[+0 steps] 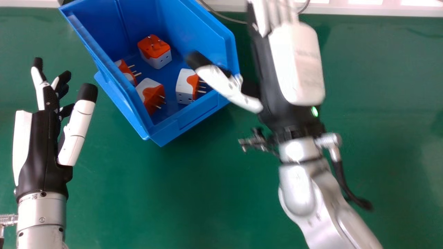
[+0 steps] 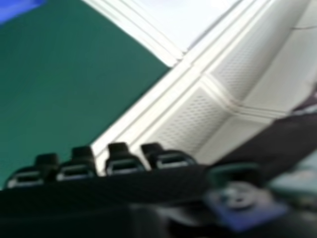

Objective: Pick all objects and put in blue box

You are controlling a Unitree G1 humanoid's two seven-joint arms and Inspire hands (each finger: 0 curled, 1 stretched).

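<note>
Between the relaxed left hand (image 1: 44, 148) and straight-fingered right hand (image 1: 297, 69), 4 adapters (image 1: 154, 48) look stiff and light — best pinched by their white sides (image 1: 162, 61).

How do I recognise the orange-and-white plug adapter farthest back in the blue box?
On the green table stands an open blue plastic box. Farthest back sits the cube-shaped adapter. Its orange pin side faces up; the neighbours have sideways pins.

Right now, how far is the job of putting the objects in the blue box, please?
Done: four orange-and-white adapters lie inside the blue box. In hand: nothing visible; the right robot hand and left robot hand are open. Left: probably nothing, since every adapter visible is inside.
</note>
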